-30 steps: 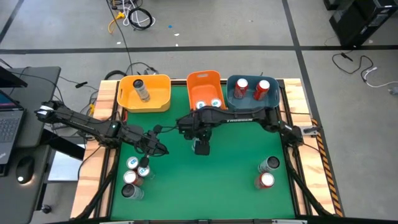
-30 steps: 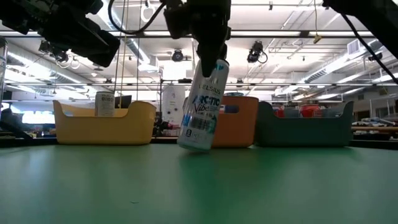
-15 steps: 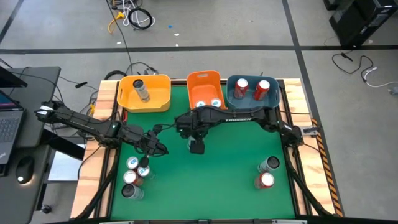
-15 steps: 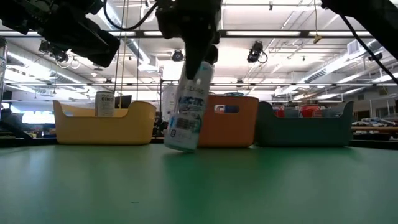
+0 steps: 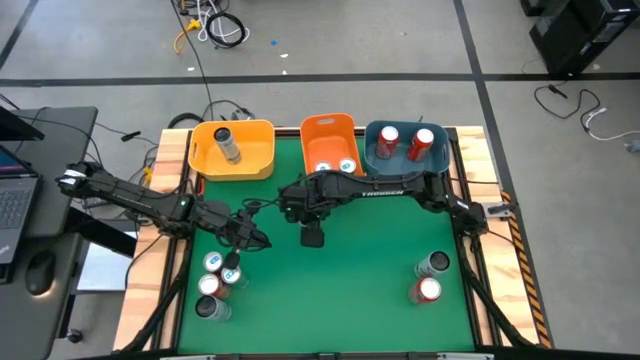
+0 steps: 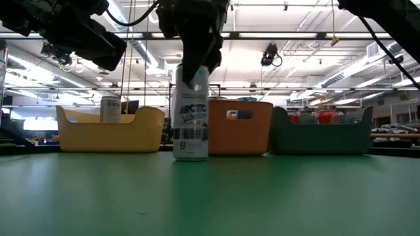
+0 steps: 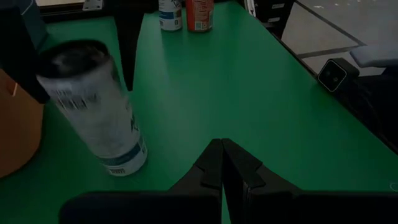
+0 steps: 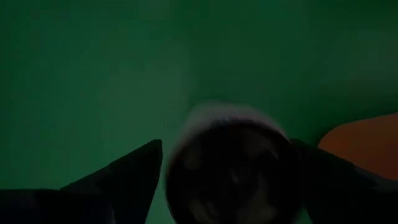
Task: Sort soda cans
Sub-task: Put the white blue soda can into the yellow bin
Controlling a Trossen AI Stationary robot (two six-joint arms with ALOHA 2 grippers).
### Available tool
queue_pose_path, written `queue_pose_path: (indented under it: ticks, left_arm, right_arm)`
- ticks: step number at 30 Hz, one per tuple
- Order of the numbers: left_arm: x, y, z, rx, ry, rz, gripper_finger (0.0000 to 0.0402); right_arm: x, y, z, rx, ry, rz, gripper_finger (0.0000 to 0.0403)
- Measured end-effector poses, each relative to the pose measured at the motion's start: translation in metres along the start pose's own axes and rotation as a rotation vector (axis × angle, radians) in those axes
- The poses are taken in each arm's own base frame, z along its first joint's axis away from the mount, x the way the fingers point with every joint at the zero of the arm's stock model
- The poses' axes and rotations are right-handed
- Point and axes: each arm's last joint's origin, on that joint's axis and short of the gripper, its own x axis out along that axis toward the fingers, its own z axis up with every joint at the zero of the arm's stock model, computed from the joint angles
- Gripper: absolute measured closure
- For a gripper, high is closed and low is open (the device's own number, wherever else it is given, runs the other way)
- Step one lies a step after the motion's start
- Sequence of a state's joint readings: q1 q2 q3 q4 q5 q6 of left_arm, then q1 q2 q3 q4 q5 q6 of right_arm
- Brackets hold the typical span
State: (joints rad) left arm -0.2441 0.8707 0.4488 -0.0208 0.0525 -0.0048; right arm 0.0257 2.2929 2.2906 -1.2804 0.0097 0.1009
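a white soda can with blue lettering and a black top (image 6: 190, 115) stands upright on the green table (image 5: 350, 280), in the centre of the high view just below the orange plastic bin (image 5: 328, 135). the right tool (image 5: 312, 232) is directly over this can; in the right wrist view its two dark fingers (image 8: 124, 171) stand apart on either side of the can's top, spread wider than the can and not clamped on it. the left tool (image 7: 222, 165) sits at the left centre of the table, its fingers pressed together on nothing, aimed toward the white can. a cluster of upright cans (image 5: 213, 283) stands at the lower left of the high view, and a dark grey can (image 5: 433, 264) and a red can (image 5: 427, 290) at the lower right. the yellow plastic bin (image 5: 255, 160) at upper left holds one grey can (image 5: 229, 145), the orange bin two white cans (image 5: 335, 167), the blue plastic bin (image 5: 405, 167) two red cans (image 5: 405, 143).
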Motion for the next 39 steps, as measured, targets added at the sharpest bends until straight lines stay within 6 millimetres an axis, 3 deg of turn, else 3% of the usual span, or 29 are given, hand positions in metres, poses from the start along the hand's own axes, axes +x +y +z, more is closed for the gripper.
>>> queue_pose_path:
  ticks: [7,14,25,28,30,37,39]
  left_arm:
    - [0.0,0.0,0.003,-0.001,-0.031,0.009,0.0395]
    - [-0.001,0.007,0.007,-0.079,-0.086,0.212,0.0375]
    - [-0.008,0.007,0.035,-0.06,-0.104,0.156,0.0317]
    - [-0.005,0.008,0.033,-0.034,-0.083,0.203,0.0315]
    - [-0.001,0.01,0.031,-0.036,-0.067,0.262,0.0316]
    - [0.021,0.012,0.023,-0.024,0.001,0.285,0.0344]
    - [0.024,0.013,0.023,0.004,-0.006,0.275,0.0366]
  right_arm:
    - [-0.002,0.001,0.0,-0.02,-0.003,0.004,0.0091]
    - [-0.02,0.004,-0.003,-0.053,-0.033,0.014,0.0097]
    - [-0.102,0.005,-0.025,-0.035,-0.163,-0.07,0.0114]
    - [-0.111,0.006,-0.034,-0.022,-0.154,-0.149,0.015]
    - [-0.106,0.009,-0.038,-0.031,-0.134,-0.166,0.0187]
    - [-0.06,0.023,-0.062,-0.055,-0.106,-0.242,0.0361]
    - [-0.05,0.024,-0.074,-0.022,-0.139,-0.265,0.0391]
